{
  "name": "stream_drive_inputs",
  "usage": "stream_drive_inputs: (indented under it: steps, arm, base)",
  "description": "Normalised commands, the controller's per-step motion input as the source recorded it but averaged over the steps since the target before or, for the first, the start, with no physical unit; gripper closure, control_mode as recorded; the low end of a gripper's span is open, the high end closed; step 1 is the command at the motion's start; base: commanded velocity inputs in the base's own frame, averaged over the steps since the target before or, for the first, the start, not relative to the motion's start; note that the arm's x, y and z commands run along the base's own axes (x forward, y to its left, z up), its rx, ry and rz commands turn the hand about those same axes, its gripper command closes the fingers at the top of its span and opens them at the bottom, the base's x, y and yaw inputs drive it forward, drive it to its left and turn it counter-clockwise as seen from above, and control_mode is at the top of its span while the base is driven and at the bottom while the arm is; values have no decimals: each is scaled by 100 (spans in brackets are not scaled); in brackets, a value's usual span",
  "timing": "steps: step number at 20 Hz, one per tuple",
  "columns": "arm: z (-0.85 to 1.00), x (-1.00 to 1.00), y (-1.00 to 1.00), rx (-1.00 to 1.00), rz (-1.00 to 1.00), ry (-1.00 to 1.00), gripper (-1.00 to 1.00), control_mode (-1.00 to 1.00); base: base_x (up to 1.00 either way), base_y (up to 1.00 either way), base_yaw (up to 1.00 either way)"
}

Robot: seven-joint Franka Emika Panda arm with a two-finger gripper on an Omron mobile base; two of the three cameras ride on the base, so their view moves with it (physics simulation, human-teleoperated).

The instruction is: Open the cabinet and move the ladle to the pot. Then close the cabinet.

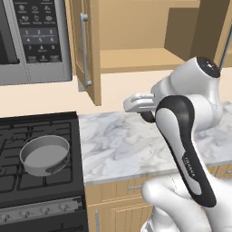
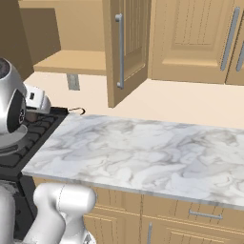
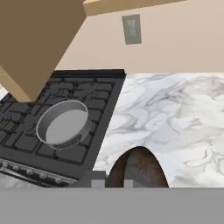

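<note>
marble counter [image 1: 131,140]: white with grey veining, its top bare in the left base view. black stove [image 1: 27,181]: adjoins the counter at its 9 o'clock edge. pot [image 1: 45,155]: shallow, grey, sits on the stove grates, short dark handle toward 5 o'clock in the left base view. cabinet shelf [image 1: 136,59]: light wood, doors open, bare where visible.

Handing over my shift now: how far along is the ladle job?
Done: the cabinet stands open. In hand: the shut tool holds the ladle above the counter, right of the stove. Left: put it in the pot, then close the cabinet.
</note>
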Motion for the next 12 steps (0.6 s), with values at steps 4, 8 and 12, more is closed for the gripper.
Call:
stream_drive_inputs:
  steps: [4, 8, 12]
  arm:
    - [-47, -66, 0, 2, 0, 10, 100, -100]
    - [-45, -58, 0, 2, 0, 9, 100, -100]
    - [-29, -25, 0, 1, 0, 10, 100, -100]
  base:
    - [0, 0, 0]
    - [0, 0, 0]
    - [0, 0, 0]
